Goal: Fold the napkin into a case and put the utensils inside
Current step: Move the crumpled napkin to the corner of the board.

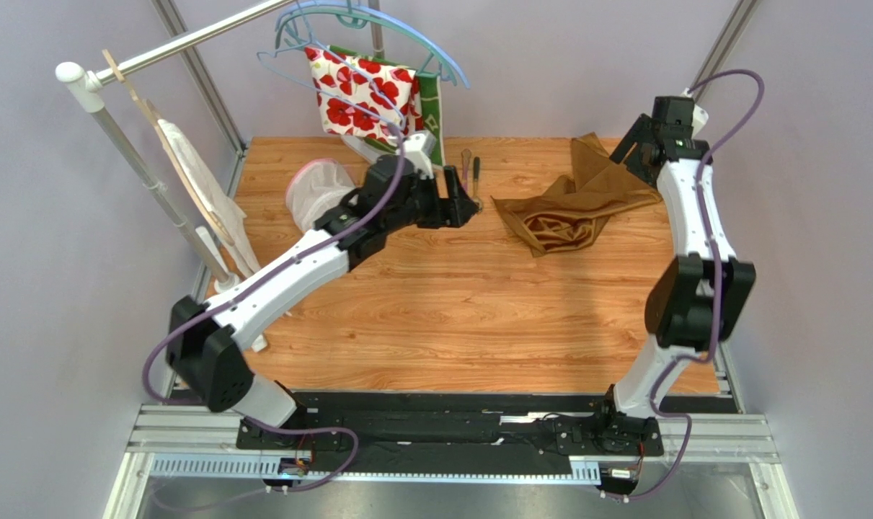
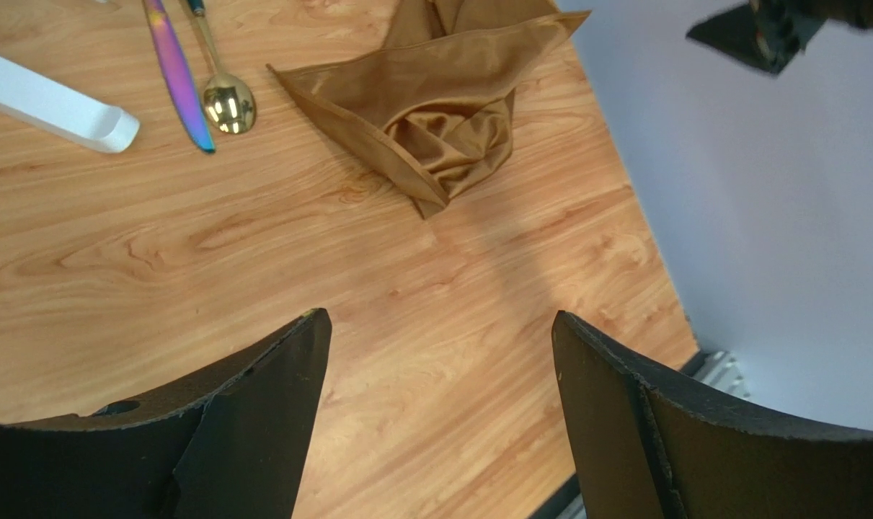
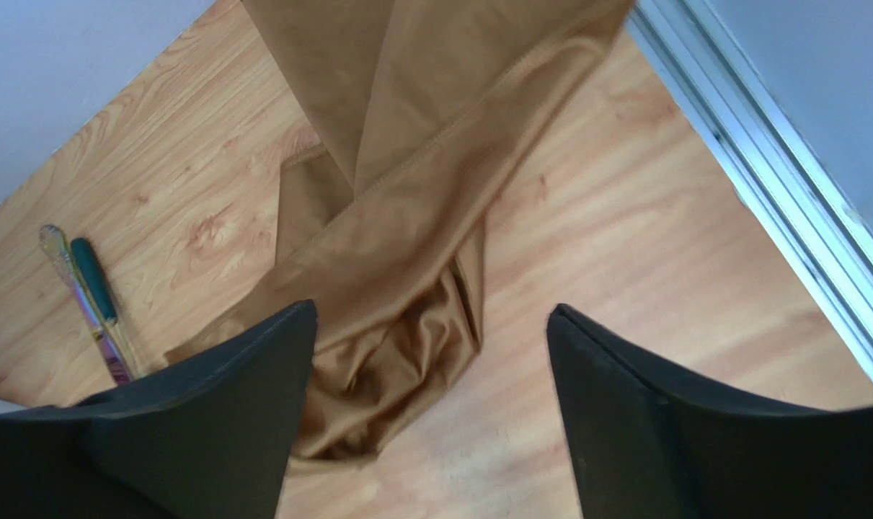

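Note:
The golden-brown satin napkin (image 1: 565, 205) lies crumpled and loose on the wooden table at the back right. It also shows in the left wrist view (image 2: 441, 97) and in the right wrist view (image 3: 397, 238). No pouch shape shows. The purple-pink knife (image 2: 175, 76) and the gold-bowled spoon (image 2: 226, 103) lie side by side left of the napkin, small in the top view (image 1: 470, 170). My left gripper (image 1: 464, 203) is open and empty just in front of the utensils (image 2: 441, 335). My right gripper (image 1: 632, 148) is open and empty above the napkin's back right part (image 3: 430, 324).
A white clothes rack with hangers stands at the back left, carrying a white cloth with red flowers (image 1: 365, 92) and a green cloth (image 1: 437, 108). A white mesh item (image 1: 313, 184) lies by my left arm. The rack's white foot (image 2: 51, 103) is near the utensils. A metal rail (image 3: 776, 184) edges the table's right side.

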Controlling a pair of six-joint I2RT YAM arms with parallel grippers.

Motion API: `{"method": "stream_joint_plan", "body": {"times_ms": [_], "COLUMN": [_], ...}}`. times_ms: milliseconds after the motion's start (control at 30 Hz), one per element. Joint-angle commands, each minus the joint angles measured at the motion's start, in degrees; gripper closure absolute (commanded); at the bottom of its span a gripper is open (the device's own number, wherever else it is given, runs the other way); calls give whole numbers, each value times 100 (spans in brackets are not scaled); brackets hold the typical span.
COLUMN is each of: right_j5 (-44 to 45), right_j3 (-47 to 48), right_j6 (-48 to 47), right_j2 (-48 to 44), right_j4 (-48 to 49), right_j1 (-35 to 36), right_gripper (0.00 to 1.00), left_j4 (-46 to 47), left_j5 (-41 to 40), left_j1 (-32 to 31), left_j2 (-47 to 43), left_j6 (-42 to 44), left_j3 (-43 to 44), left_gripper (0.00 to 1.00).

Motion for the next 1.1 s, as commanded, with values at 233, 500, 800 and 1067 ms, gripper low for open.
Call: {"method": "stream_joint_plan", "body": {"times_ms": [233, 500, 800, 1067], "right_j5": [-1835, -1976, -1854, -1687], "right_j3": [1715, 995, -1034, -3416], "right_j6": [-36, 219, 44, 61], "right_j2": [2729, 3144, 2336, 667], "right_j4": [611, 989, 1148, 1121], "right_j1": [111, 296, 691, 1482], "right_gripper": [40, 44, 46, 46], "left_j4": [122, -238, -678, -1073], "left_j5": [-544, -254, -43, 27], "left_j1": [-343, -342, -334, -290], "left_j2": [1680, 1786, 1540, 1100], "left_j6": [654, 646, 461, 610], "left_j3": [1184, 1316, 1167, 824], "left_gripper": [16, 11, 14, 14]}}
